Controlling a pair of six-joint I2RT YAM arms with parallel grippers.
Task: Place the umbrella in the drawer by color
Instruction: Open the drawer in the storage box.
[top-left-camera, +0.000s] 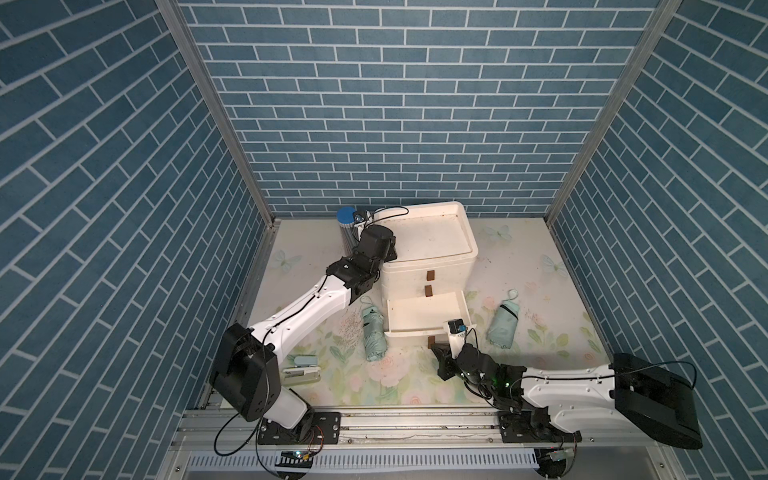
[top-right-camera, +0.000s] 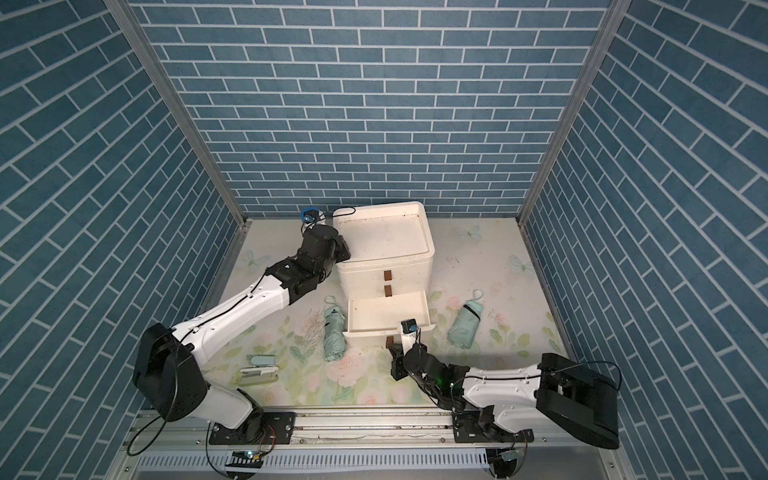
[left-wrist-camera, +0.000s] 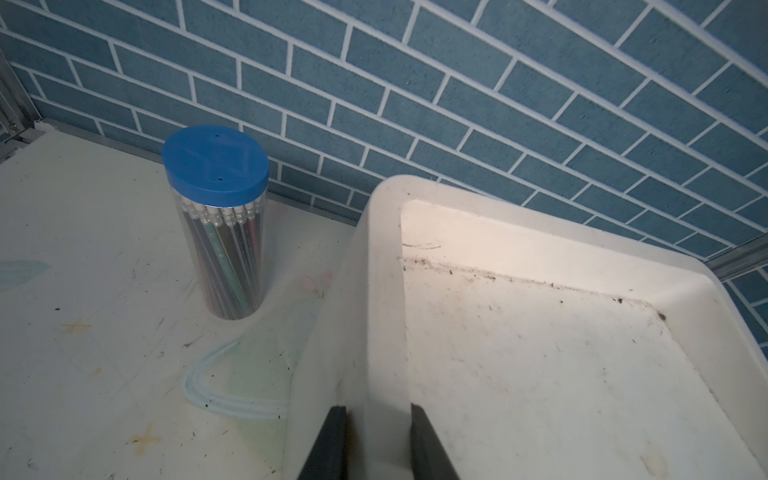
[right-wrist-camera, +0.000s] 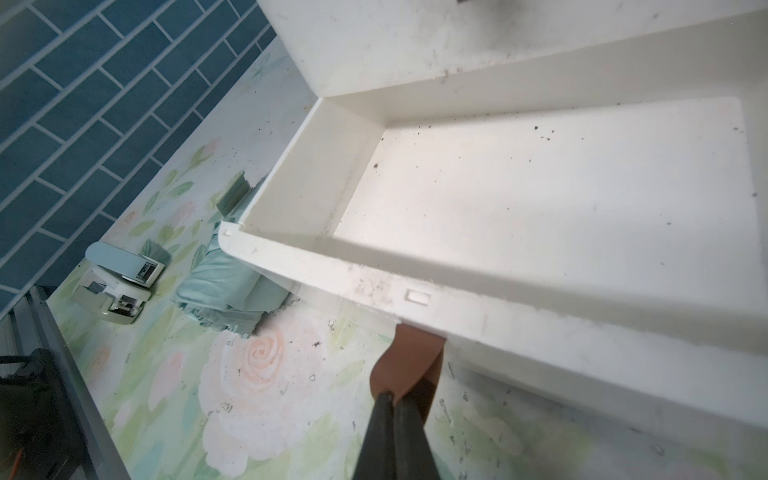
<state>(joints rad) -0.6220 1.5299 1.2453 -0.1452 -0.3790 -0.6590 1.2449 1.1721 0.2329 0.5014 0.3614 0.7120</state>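
Our right gripper (right-wrist-camera: 395, 397) was clenched on the brown handle (right-wrist-camera: 409, 357) of the open bottom drawer (right-wrist-camera: 415, 291), with the drawer's tray stretching just beyond the fingertips. One mint umbrella (top-left-camera: 372, 332) lay on the table (top-left-camera: 415, 386) beside the drawer, to one side of those fingers and untouched. The second umbrella (top-left-camera: 504, 324) lay apart on their other side. Our left gripper (left-wrist-camera: 377, 409) pinched the top rim of the cabinet (left-wrist-camera: 384, 291), with both umbrellas well away from it.
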